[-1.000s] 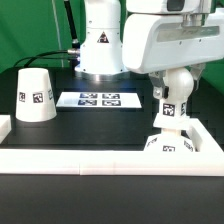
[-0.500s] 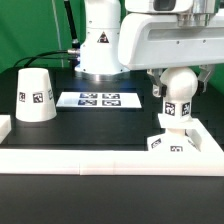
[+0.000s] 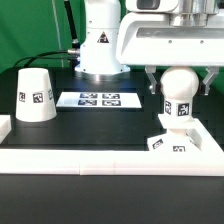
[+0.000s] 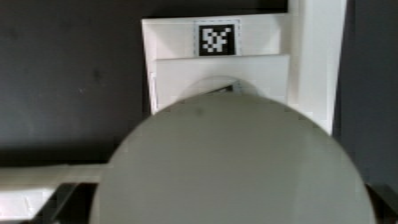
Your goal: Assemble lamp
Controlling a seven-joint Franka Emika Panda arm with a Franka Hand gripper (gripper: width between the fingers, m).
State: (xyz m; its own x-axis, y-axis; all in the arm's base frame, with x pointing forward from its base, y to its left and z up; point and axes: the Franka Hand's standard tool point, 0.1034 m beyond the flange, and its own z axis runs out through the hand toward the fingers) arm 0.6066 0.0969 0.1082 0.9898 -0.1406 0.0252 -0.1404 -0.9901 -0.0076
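Observation:
The ball-shaped bulb [image 3: 179,88] stands upright on its tagged stem over the small blocky base [image 3: 172,143] at the exterior view's right; the stem's lower end meets the base's top. My gripper [image 3: 179,84] is shut on the bulb's ball, a finger on each side. In the wrist view the bulb [image 4: 222,160] fills the foreground, with my fingertips showing at either side of it; the base [image 4: 217,65] with its tag lies beyond it. The cone-shaped shade [image 3: 35,96] stands alone at the exterior view's left.
The marker board [image 3: 100,99] lies flat at the back middle of the black table. A low white wall [image 3: 100,166] borders the table in front and at both sides; the base sits against it. The robot's body [image 3: 100,45] stands behind.
My gripper and the bulb have turned in place. The base under the stem has moved slightly with them. The shade has not moved.

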